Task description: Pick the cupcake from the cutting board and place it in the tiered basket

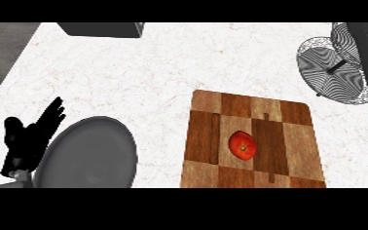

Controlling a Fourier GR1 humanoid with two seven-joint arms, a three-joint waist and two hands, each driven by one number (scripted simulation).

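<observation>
No brand, label or writing can be read on anything you have in front of you.

The desk (144, 73) has a white, faintly veined stone-like top. On it, toward the lower right, lies the cutting board (251, 141), a wooden rectangle with rounded corners, made of light and dark brown blocks in a checker pattern; its lower edge runs out of view. Near the middle of the board sits the thing you are to pick, listed as a cupcake, though what you see is a small, round, glossy red item (243, 145) with a tiny yellowish spot on top, more like a tomato seen from above. It rests on the board and nothing touches it.

At the upper right stands the tiered basket (332, 70), made of thin dark wire mesh in round trays with a dark central post; it is cut off by the right edge and stands close to the board. At the lower left lies a plain grey plate (90, 153), smooth and round. A dark grey box-like object (101, 28) sits at the top edge.

Your left robot hand (32, 139) shows at the left edge, just beside the plate, black, fingers straight and spread upward, released and holding nothing. Your right robot hand does not appear.
</observation>
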